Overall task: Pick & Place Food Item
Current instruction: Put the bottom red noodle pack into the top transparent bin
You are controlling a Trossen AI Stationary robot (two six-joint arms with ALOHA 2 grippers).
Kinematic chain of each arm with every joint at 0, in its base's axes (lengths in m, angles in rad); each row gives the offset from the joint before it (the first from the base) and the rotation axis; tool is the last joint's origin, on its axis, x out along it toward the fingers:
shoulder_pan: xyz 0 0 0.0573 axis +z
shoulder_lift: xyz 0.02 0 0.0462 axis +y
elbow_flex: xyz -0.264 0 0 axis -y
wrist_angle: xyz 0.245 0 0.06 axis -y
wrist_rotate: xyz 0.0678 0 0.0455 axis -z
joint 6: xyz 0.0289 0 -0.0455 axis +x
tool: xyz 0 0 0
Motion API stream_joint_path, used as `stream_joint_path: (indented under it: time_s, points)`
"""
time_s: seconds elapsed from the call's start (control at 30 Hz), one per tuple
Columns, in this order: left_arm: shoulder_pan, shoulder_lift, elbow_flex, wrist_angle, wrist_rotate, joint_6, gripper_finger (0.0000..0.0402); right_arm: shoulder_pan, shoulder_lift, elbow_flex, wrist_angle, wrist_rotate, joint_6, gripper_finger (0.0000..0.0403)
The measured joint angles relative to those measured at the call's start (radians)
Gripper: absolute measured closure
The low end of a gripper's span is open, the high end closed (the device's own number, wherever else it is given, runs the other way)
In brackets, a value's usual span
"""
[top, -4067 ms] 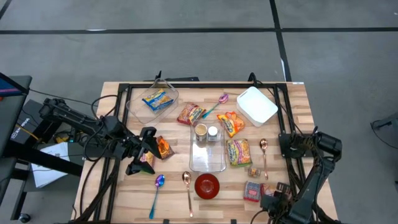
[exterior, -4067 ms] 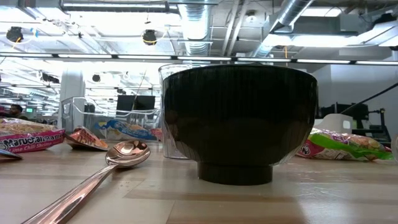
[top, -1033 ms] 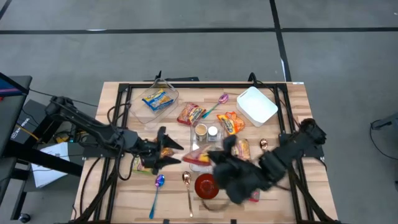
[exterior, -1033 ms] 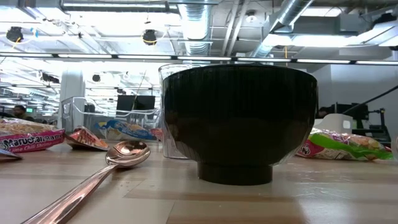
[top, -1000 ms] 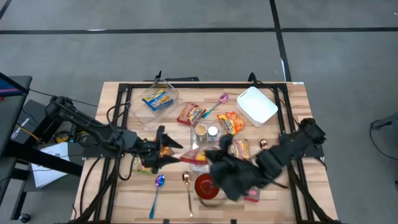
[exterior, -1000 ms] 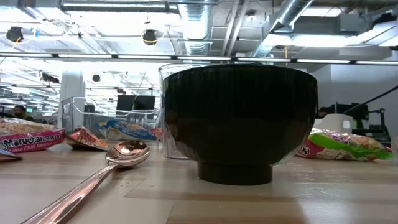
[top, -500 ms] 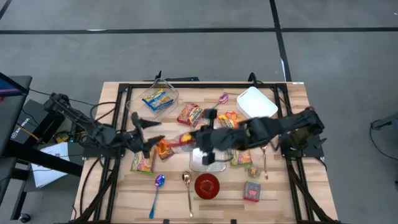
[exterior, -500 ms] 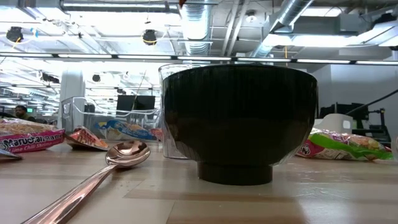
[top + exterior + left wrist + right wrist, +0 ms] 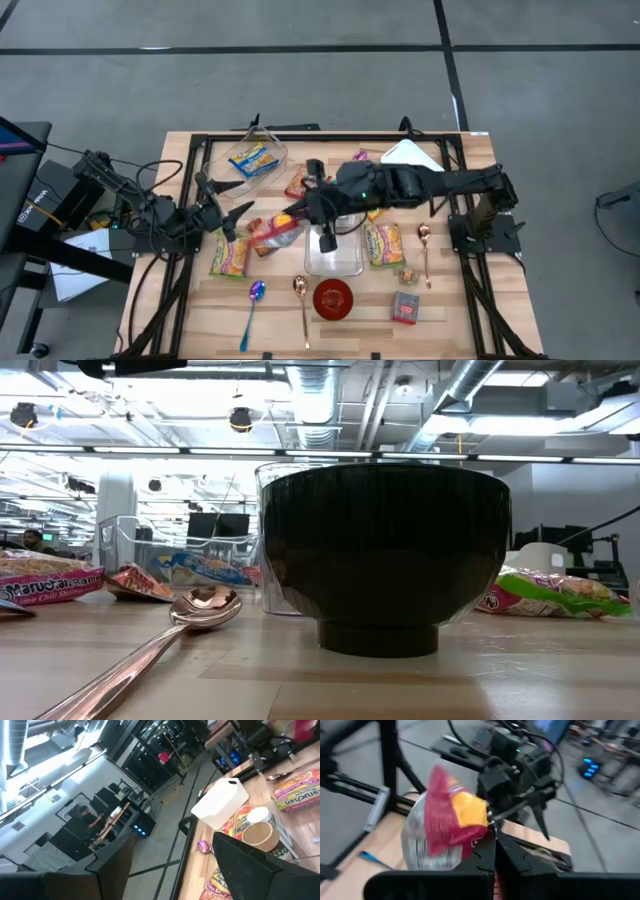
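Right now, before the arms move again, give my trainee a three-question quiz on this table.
1. True or false: the right gripper is shut on the snack bag.
2. How does the left gripper stand? A. open and empty B. shut on a spoon C. shut on the bowl
3. In the high view, what sits just in front of the clear tray, at the table's near edge?

Key
1. True: the bag is pinched at the fingertips and hangs off the table.
2. A: the fingers are spread, nothing between them, beside the bag.
3. The red bowl.
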Motion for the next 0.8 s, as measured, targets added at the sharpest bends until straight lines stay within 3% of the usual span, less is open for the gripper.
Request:
stream_joint_path:
  time_s: [0.17, 0.37, 0.57, 0.73, 0.8]
  points:
    - [0.000, 0.000, 0.000, 0.000, 0.044, 0.002, 0.0137, -0.051, -0.002, -0.003, -0.036, -0.147, 0.022, 0.0403]
    - [0.000, 0.000, 0.000, 0.005, 0.133, 0.002, 0.0137, -0.065, -0.012, -0.172, -0.024, -0.182, 0.023, 0.0403]
    - [0.000, 0.001, 0.000, 0.047, 0.316, 0.002, 0.0137, -0.023, -0.098, -0.318, 0.000, 0.013, -0.026, 0.0403]
    - [0.000, 0.020, 0.000, 0.149, 0.553, 0.000, 0.0133, -0.003, -0.227, -0.456, 0.133, 0.065, -0.013, 0.0403]
    - [0.000, 0.068, 0.000, 0.218, 0.581, 0.004, 0.0126, 0.000, -0.259, -0.526, 0.208, 0.082, -0.014, 0.0403]
